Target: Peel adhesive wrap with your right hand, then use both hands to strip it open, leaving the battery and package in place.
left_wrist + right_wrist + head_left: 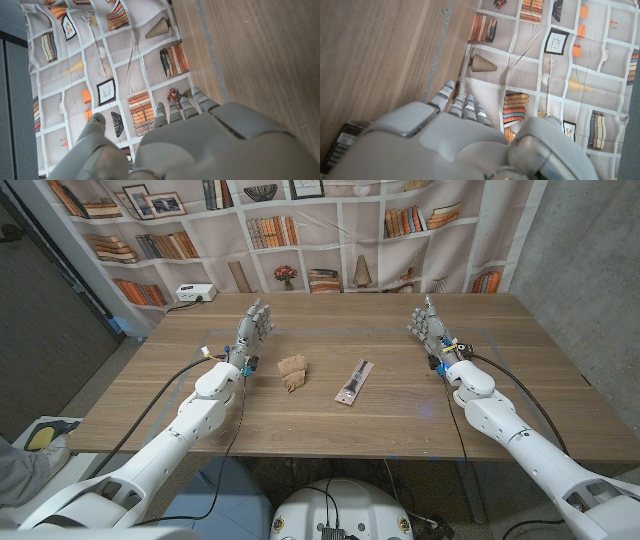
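Note:
A long flat battery package [354, 382], dark with a pale wrapper, lies on the wooden table [330, 330] near its middle. A crumpled brown piece of adhesive wrap [292, 372] lies a little to its left. My left hand [252, 330] stands upright with fingers apart, just left of the brown wrap and holding nothing. My right hand [428, 325] stands the same way, well right of the package and apart from it. In the right wrist view a dark object shows beside my right hand [455, 145]. The left wrist view shows my left hand [190, 145] over bare wood.
A bookshelf-printed backdrop [300, 230] hangs behind the table's far edge. A white power strip [195, 293] sits at the far left corner. Black cables [500, 375] run along both forearms. Bare wood lies around the two items.

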